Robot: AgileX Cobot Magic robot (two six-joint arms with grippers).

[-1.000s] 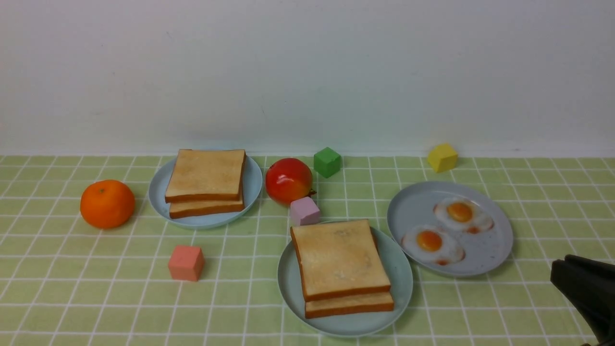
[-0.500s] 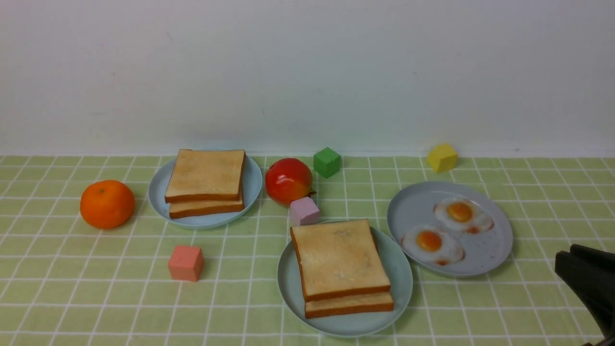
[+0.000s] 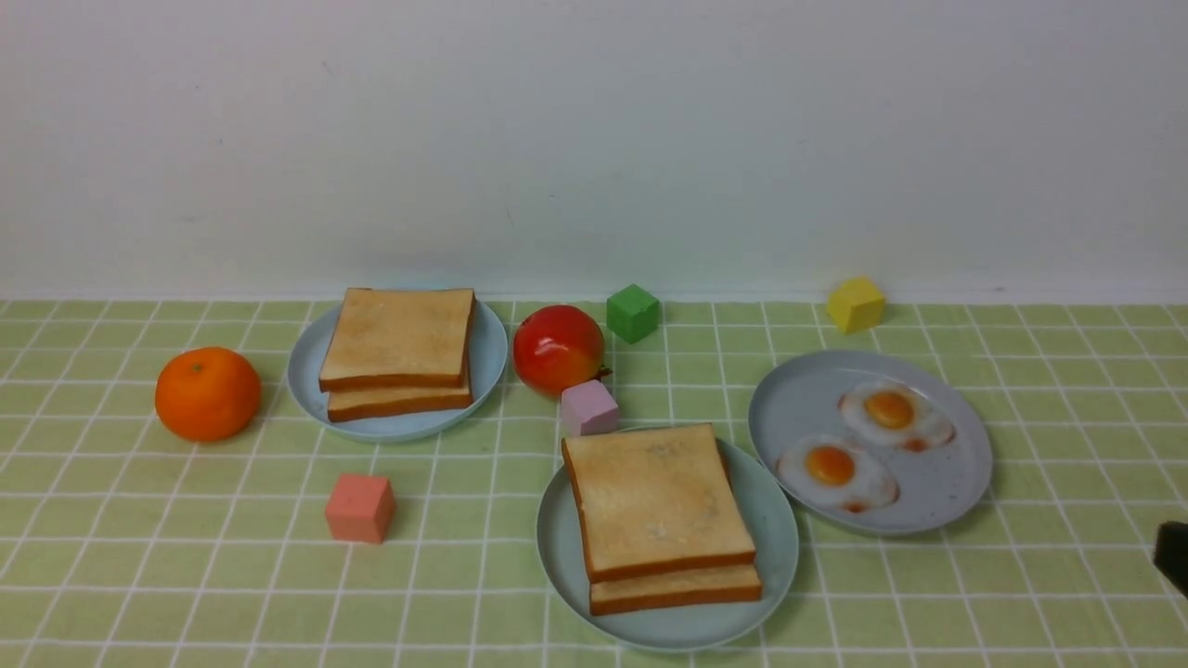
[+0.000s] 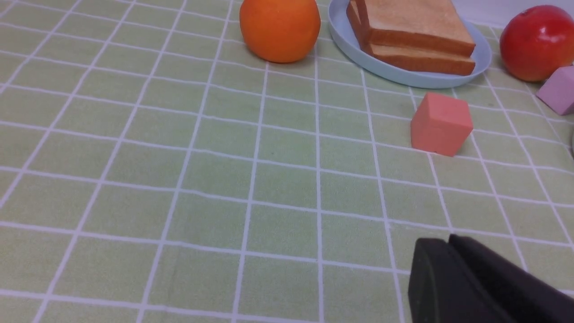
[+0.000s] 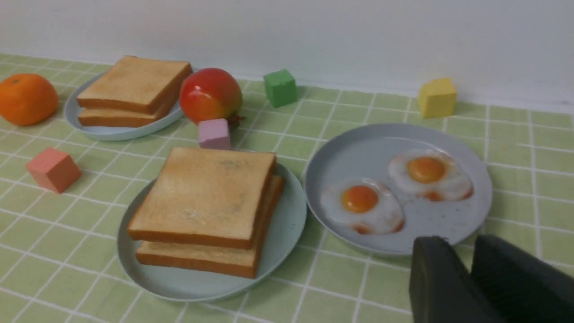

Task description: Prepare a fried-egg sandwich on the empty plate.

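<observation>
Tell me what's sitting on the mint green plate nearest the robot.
Two toast slices stacked as the fried-egg sandwich lie on the mint-green plate. No egg shows between them; anything in the stack is covered. Two eggs lie on the grey-blue plate.

No readable text or labels

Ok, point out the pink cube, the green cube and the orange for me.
pink cube (image 3: 359, 507), front view, on its front face.
green cube (image 3: 632, 314), front view, middle of the cube.
orange (image 3: 207, 393), front view, centre of its rounded side.
</observation>
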